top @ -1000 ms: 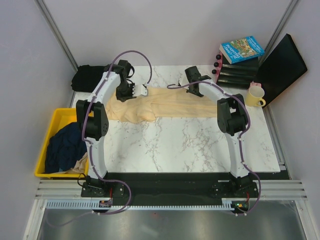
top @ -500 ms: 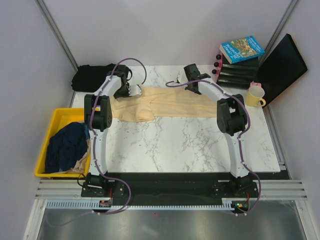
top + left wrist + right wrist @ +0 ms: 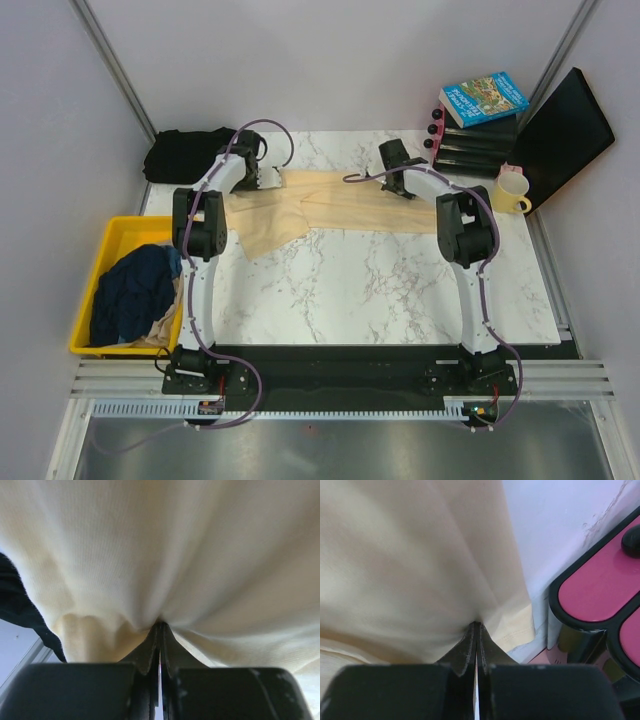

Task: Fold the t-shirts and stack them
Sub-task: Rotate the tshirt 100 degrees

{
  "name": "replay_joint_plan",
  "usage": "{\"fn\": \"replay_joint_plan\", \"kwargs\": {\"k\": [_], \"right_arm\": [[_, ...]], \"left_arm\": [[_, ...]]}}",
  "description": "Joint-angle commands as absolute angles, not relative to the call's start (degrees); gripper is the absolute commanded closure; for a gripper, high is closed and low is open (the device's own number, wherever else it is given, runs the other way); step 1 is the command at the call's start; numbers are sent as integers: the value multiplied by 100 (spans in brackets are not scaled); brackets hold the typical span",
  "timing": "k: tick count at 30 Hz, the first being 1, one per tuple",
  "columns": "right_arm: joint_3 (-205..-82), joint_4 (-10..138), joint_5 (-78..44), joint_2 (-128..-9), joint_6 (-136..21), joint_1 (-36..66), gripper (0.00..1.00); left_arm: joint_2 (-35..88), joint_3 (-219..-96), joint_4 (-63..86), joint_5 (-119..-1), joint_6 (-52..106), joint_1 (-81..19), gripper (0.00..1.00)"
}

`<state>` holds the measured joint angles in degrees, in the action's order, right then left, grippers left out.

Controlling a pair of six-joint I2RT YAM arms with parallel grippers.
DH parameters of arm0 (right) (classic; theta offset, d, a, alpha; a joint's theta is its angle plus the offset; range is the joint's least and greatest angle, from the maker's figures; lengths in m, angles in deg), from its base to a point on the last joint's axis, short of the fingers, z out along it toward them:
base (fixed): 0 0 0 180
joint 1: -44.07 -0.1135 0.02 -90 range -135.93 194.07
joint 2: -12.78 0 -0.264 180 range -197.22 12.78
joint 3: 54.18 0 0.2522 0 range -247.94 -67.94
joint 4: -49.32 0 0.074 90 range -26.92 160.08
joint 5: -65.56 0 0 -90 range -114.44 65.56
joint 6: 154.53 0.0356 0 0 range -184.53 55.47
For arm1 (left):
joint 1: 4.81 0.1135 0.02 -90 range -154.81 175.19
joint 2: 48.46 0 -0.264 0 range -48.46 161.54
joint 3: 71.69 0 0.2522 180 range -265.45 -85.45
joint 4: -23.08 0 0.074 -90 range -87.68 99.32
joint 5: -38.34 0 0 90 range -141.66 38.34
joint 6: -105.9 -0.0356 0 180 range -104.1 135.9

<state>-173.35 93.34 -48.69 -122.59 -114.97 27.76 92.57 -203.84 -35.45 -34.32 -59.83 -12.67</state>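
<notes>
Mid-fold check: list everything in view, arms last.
table: one, white marble
cream-yellow t-shirt: one, pale cream-yellow, stretched along the table's far side
black t-shirt: one, black, folded at the far left corner
bin: one, yellow, left of the table
navy t-shirt: one, dark navy, heaped in the bin
containers: stacked, number unclear, black and pink, far right
book: one, blue, atop the containers
mug: one, yellow, right edge
panel: one, black, leaning far right
left gripper: shut on cream-yellow t-shirt
right gripper: shut on cream-yellow t-shirt

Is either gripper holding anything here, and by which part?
Both are shut on the cream t-shirt: the left gripper pinches its far edge near the left end, the right gripper pinches that edge nearer the right end.
</notes>
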Motion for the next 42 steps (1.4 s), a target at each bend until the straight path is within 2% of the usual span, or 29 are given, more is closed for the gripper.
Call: {"fn": "replay_joint_plan", "kwargs": {"k": [1, 6, 12, 24, 34, 42], "right_arm": [[-16955, 9630, -4870, -12293, -11472, 3071, 100], [-16227, 9691, -4677, -11687, -11831, 3080, 100], [-15664, 10411, -3842, -10975, -12359, 2957, 100], [-15399, 11343, -2735, -10245, -12676, 2008, 100], [-14925, 11502, -2453, -9577, -12632, 1516, 100], [-14687, 11835, -2286, -9181, -12667, 1279, 100]], "left_arm": [[9489, -20401, -3190, -3127, -6215, -1167, 98], [9480, -20463, -2927, -3197, -6329, -1211, 98], [9375, -20410, -2199, -3592, -6399, -1369, 98], [9418, -19698, -458, -4217, -7426, -2212, 98], [10481, -21172, 62, -3628, -8026, -2459, 98], [10904, -21702, 703, -3312, -8052, -2599, 98]]}}
